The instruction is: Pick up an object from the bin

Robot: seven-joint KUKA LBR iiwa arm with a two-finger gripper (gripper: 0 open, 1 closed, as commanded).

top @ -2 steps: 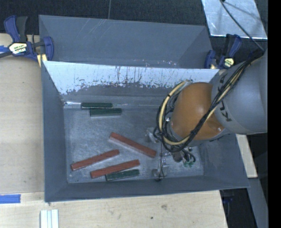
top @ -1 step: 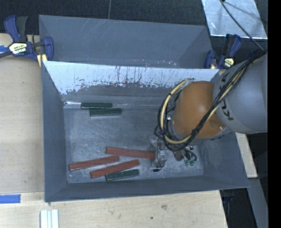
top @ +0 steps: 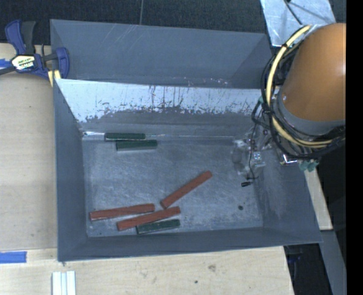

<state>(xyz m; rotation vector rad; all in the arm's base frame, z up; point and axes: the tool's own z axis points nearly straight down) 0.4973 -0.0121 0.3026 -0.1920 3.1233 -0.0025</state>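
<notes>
gripper (top: pixel 249 163): 3 o'clock in bin (top: pixel 70 165)
nearest obj: angled red stick (top: pixel 186 189), 5 o'clock
green sticks (top: pixel 136 144): 10 o'clock (two, side by side)

The robot wears a smooth, rounded orange cover (top: pixel 319 66) with a grey band (top: pixel 307 118) beneath it. Yellow and black cables (top: pixel 278 63) loop around its left side. The gripper (top: pixel 249 165) is small, of pale grey metal with dark parts.

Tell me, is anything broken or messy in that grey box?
Nothing looks broken. The bin's back wall is streaked with dark scratches, and its floor looks scuffed. The red-brown sticks lie jumbled near the front, with the slanting stick pointing away from the others. Two dark green sticks lie neatly along the back.
</notes>
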